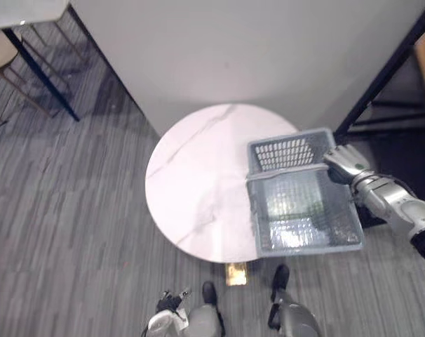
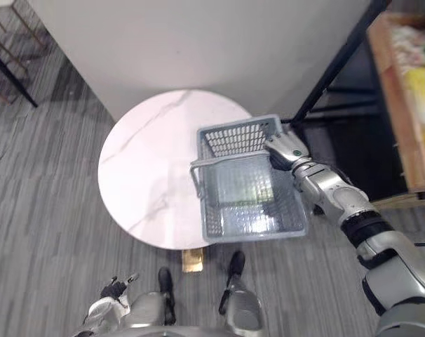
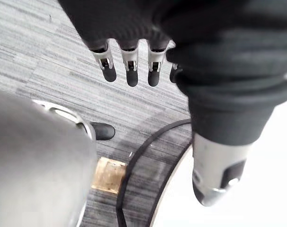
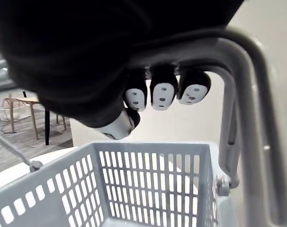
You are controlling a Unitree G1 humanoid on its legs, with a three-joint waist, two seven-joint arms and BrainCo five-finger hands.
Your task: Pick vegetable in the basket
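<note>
Nearest, high above the striped floor [image 3: 49,56]: left hand [image 3: 132,75], fingers straight and loose, nothing held. Further out, over the right edge of the round white table [image 2: 149,175] and partly past it: grey basket [image 2: 237,139]. Contents not clear. At its far right corner: right hand [image 2: 286,149], fingers [image 4: 162,94] curled round the handle [image 4: 243,118]. Beyond, at the right: shelf [image 2: 402,119] with yellow items [image 2: 419,70].
</note>
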